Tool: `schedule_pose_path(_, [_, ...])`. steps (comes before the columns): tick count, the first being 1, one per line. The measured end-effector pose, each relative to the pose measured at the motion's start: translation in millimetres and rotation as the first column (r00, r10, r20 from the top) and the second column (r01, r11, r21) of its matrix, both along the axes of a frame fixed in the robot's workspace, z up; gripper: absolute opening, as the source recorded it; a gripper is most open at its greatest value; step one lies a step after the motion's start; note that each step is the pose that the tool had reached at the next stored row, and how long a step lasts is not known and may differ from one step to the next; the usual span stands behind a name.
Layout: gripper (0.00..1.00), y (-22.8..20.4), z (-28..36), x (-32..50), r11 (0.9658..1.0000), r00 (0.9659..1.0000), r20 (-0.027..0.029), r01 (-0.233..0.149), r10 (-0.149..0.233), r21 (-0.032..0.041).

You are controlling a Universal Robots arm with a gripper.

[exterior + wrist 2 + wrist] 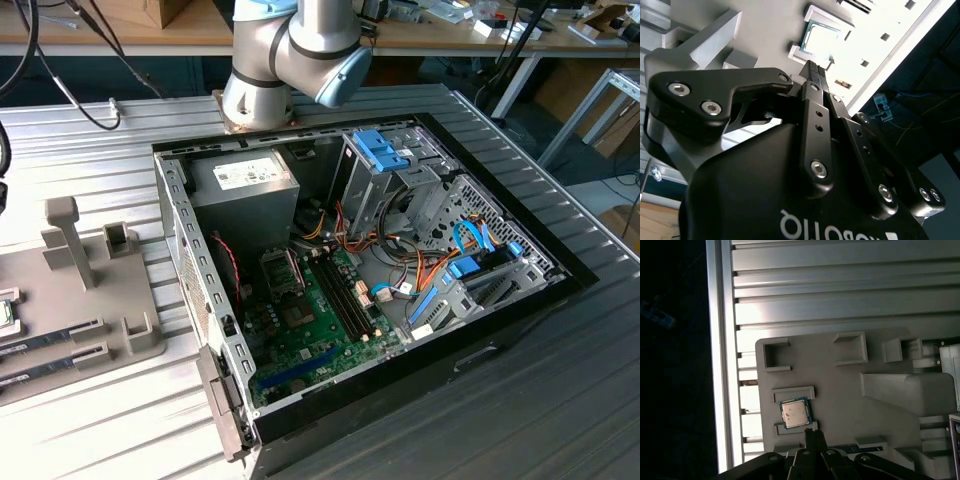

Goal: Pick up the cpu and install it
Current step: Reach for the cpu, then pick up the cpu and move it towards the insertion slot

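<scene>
Hand is hovering near the cpu, pressed together and empty. Grasping well is likely requiring it spread and centred squarely across the chip's opposite edges.

Small flat square cpu: silvery-grey metal top, thin green board rim.
Moulded plastic holder tray: uniform pale grey.
Ribbed metal table: silver, parallel groove pattern.
Matte gripper: black, silver screw heads.
Jointed robot arm: silver-grey, light-blue joint cap.
Open computer case: black frame.
Inside: green motherboard, grey power-supply box, blue drive latches, orange cables.
</scene>
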State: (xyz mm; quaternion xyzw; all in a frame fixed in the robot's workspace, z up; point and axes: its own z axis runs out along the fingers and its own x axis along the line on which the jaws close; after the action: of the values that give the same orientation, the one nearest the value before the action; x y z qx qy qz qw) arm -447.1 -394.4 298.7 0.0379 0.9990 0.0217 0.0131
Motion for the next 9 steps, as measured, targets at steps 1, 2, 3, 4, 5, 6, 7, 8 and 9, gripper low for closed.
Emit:
schedule_pose_path(1, [0.11,0.0,-0.2,-0.2,1.0000,1.0000,0.0001,0.000,0.000,0.0000])
schedule_pose_path(2, [0.11,0.0,-0.2,-0.3,1.0000,1.0000,0.0000,0.000,0.000,0.0000])
schedule_pose_path(3, [0.11,0.0,-1.6,-0.6,1.0000,1.0000,-0.0001,0.000,0.000,0.0000])
schedule_pose_path(4, [0.11,0.0,-1.8,-0.6,1.0000,1.0000,0.0000,0.000,0.000,0.0000])
schedule_pose_path(5, [0.11,0.0,-1.9,-0.6,1.0000,1.0000,0.0000,0.000,0.000,0.0000])
schedule_pose_path(6, [0.11,0.0,-1.9,-0.6,1.0000,1.0000,0.0000,0.000,0.000,0.0000])
schedule_pose_path(7, [0.11,0.0,-2.1,-0.8,1.0000,1.0000,0.0000,0.000,0.000,0.0000])
schedule_pose_path(8, [0.11,0.0,-2.3,-0.9,1.0000,1.0000,-0.0001,0.000,0.000,-0.0001])
schedule_pose_path(9, [0.11,0.0,-2.4,-0.9,1.0000,1.0000,-0.0002,0.000,0.000,-0.0001])
